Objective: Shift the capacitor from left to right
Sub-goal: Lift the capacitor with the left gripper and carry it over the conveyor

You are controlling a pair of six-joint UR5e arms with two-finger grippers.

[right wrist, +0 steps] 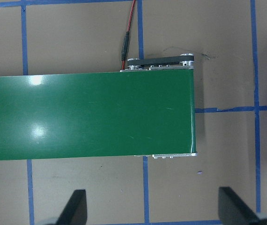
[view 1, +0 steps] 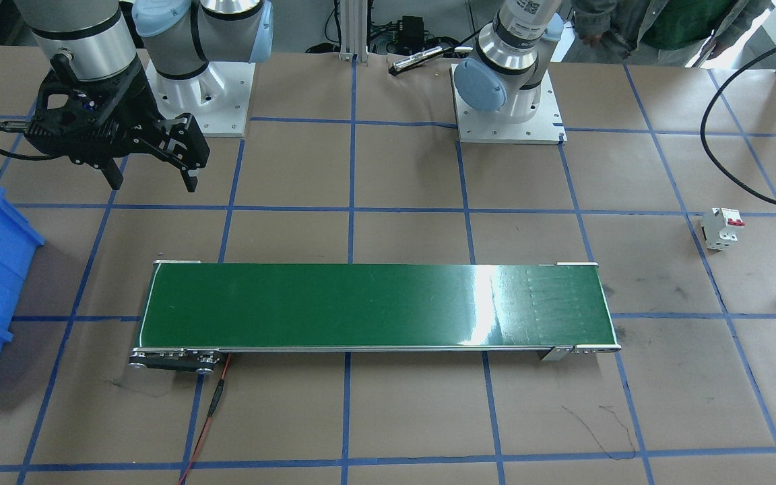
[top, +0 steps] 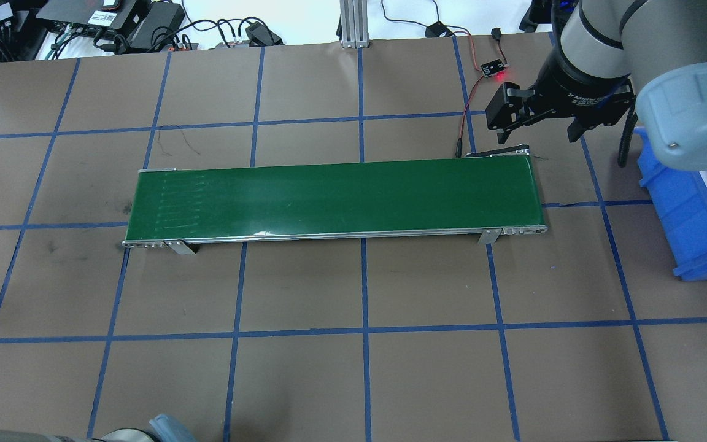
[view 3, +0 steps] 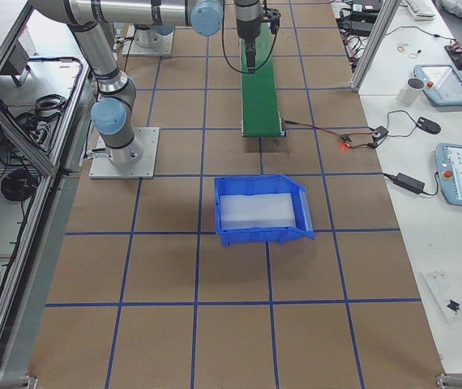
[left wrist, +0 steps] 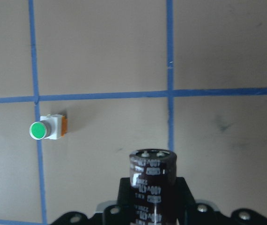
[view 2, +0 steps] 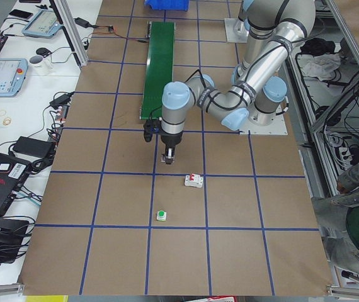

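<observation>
**Capacitor, clamped in the left gripper, over the table's left end**
Right gripper spread wide and empty beside the belt's end. Risks: the smooth sleeve may slip, as it looks gripped near one end; a swing could clip the breaker or button nearby. Room: bare table runs toward the belt's near edge.

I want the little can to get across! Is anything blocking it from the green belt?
Nothing visible does. The left gripper holds the capacitor, and no object shows on the green belt. The circuit breaker and green button sit on the side away from the belt.
</observation>
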